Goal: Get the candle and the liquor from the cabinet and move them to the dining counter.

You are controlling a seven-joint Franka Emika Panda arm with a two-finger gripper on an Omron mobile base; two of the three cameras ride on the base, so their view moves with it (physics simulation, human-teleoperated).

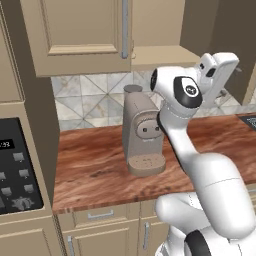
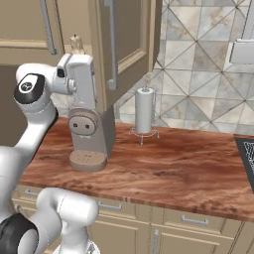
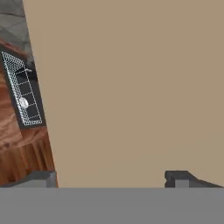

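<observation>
The cabinet (image 1: 75,35) hangs over the worktop, its left door closed. Its right door (image 2: 129,44) is swung out towards the base. My hand (image 2: 79,74) is raised to the cabinet's lower edge, just left of that open door, and it also shows beside the opening (image 1: 220,70). My gripper (image 3: 113,179) is open and rolled on its side, with nothing between the fingertips, and it faces a flat tan panel close ahead. A small cream lump, seemingly the candle (image 2: 75,43), sits on the bottom shelf just above my hand. The liquor is hidden. The dining counter is out of view.
A beige coffee machine (image 1: 142,135) stands on the wood worktop (image 1: 95,165) under the cabinet, right below my hand. A paper towel roll (image 2: 144,111) stands to its right. A black cooktop (image 2: 246,154) lies at the far right and an oven panel (image 1: 17,170) at the left.
</observation>
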